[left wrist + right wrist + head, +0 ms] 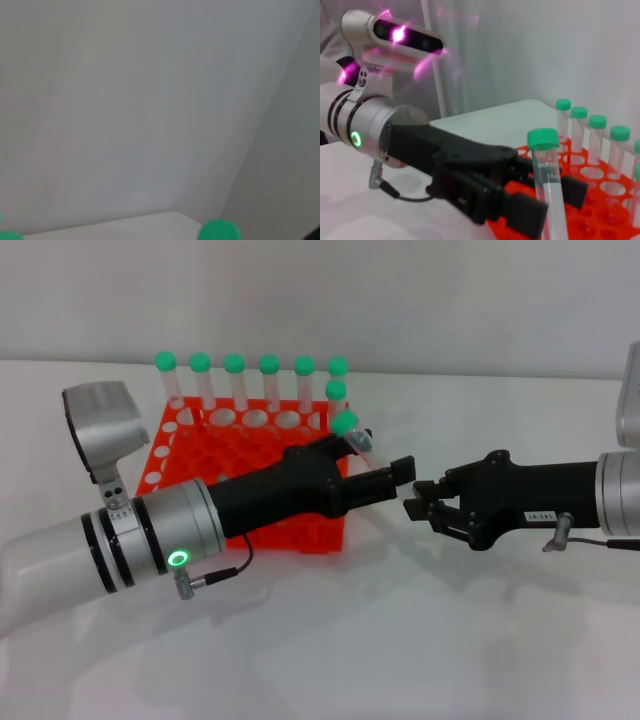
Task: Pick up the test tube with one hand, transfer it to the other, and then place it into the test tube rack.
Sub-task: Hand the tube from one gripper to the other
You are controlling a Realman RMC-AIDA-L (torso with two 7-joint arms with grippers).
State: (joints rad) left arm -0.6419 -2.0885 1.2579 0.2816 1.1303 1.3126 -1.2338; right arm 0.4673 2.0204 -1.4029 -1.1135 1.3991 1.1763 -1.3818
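The test tube (352, 434) is held tilted in the right gripper, beside the test tube rack (300, 525). The right gripper (425, 502) is closed on the tube. Light, slick, stiff plastic; best pinched mid-body.

Head looks down; right wrist shows rack, left mostly wall.

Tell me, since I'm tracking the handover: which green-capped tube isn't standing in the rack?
The tilted clear green-capped tube held in the right gripper, at the orange rack's right edge.
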